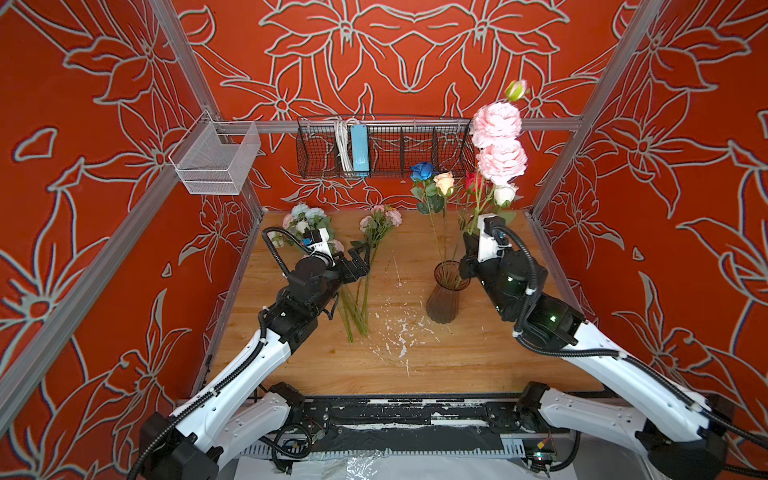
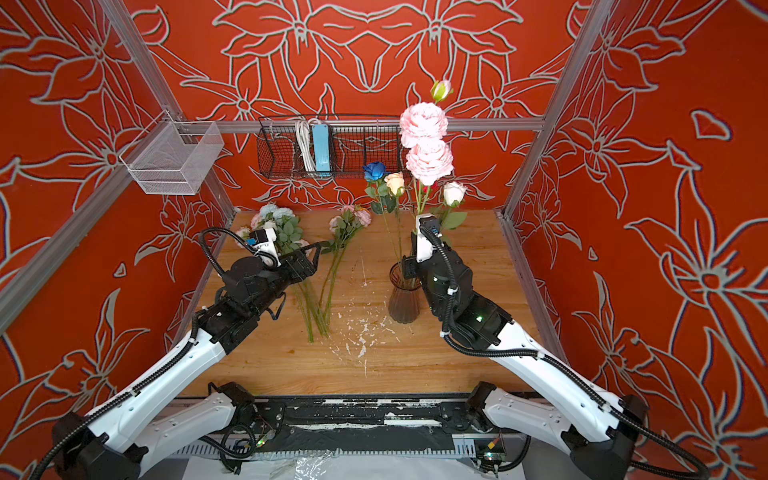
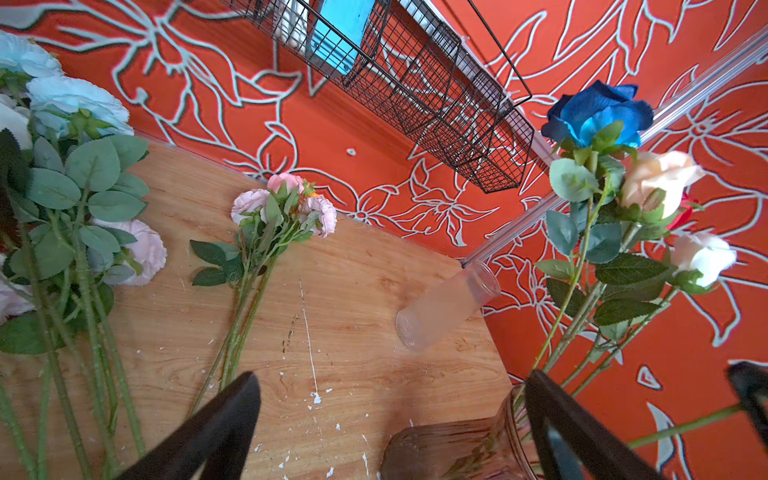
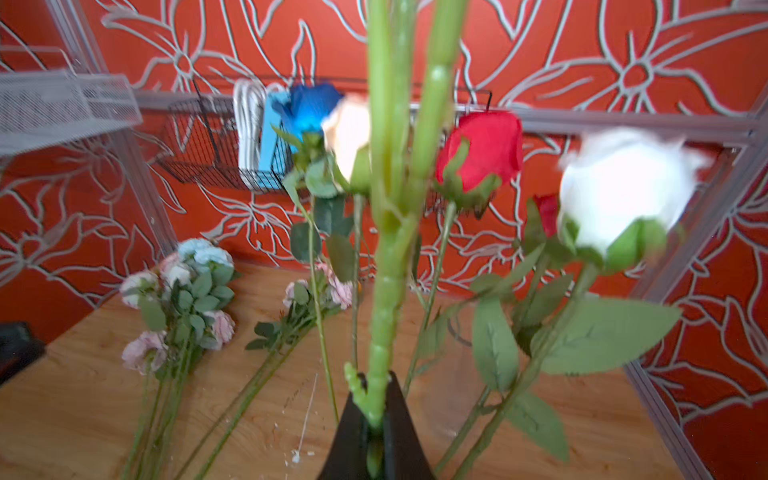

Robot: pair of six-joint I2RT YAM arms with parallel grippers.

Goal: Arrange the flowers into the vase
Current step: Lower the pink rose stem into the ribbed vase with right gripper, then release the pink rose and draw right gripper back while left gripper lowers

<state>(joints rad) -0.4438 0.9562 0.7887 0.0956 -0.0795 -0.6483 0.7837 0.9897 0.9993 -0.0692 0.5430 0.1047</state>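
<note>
A brown ribbed glass vase point(image 1: 444, 297) point(image 2: 404, 299) point(image 3: 453, 453) stands on the wooden table, right of centre. It holds a deep blue rose point(image 1: 422, 171), a peach rose point(image 1: 444, 183), a red rose point(image 4: 482, 149) and a white rose point(image 1: 503, 194). My right gripper point(image 1: 469, 245) point(image 4: 374, 399) is shut on the thick green stem of a tall pink peony spray point(image 1: 496, 124) just over the vase's right rim. The stem's lower end is hidden. My left gripper point(image 1: 361, 257) point(image 3: 392, 378) hangs open and empty over the stems of a small pink bunch point(image 1: 380, 218) lying on the table. A larger pale blue and pink bunch point(image 1: 305, 216) lies further left.
A frosted clear glass point(image 3: 449, 307) stands near the back right corner of the table. A black wire basket point(image 1: 386, 145) with a blue power strip hangs on the back rail. A white mesh basket point(image 1: 216, 160) hangs at the left. White flecks dot the table's middle.
</note>
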